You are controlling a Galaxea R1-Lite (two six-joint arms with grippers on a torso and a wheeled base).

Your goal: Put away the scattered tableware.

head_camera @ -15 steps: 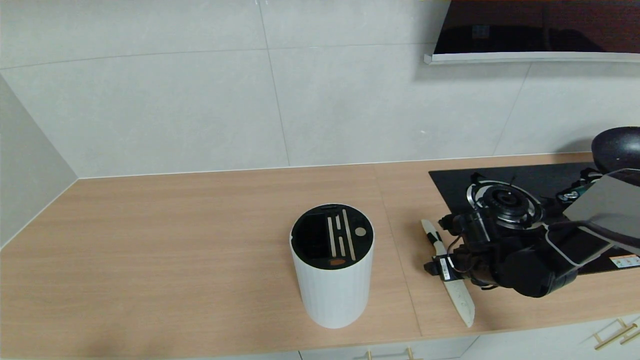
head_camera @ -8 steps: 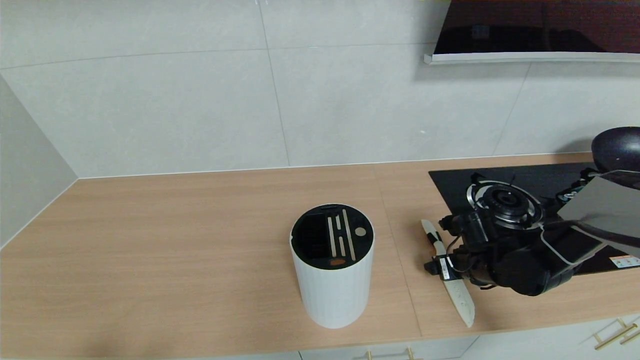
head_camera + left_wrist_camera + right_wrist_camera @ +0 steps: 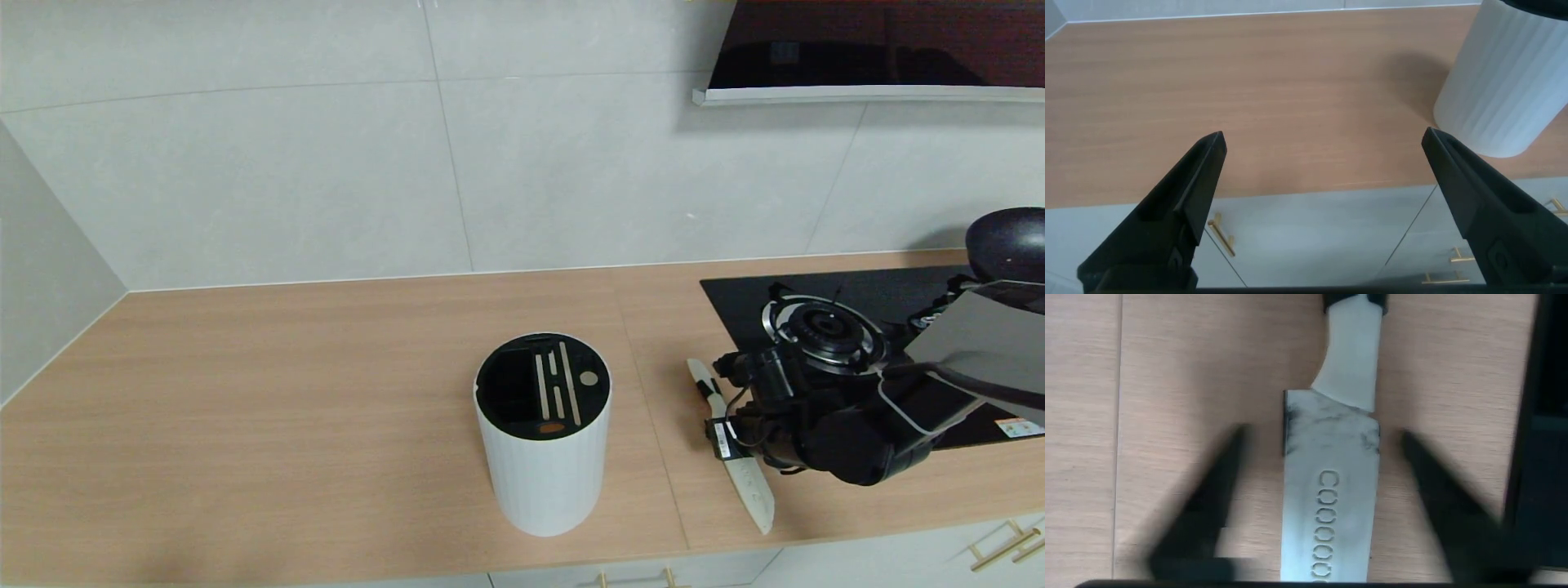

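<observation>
The knife (image 3: 753, 494) lay flat on the wooden counter (image 3: 286, 392) between the white slotted holder (image 3: 543, 457) and the stove (image 3: 824, 327), with its handle toward the wall and its blade tip near the front edge. The right gripper (image 3: 723, 402) hung low over it with fingers half open and closing, one on each side of the blade near the handle, seemingly not touching it, though the wrist view was too blurred to be sure. The left gripper (image 3: 1323, 139) was spread wide, holding nothing, over the counter's front edge near the holder.
</observation>
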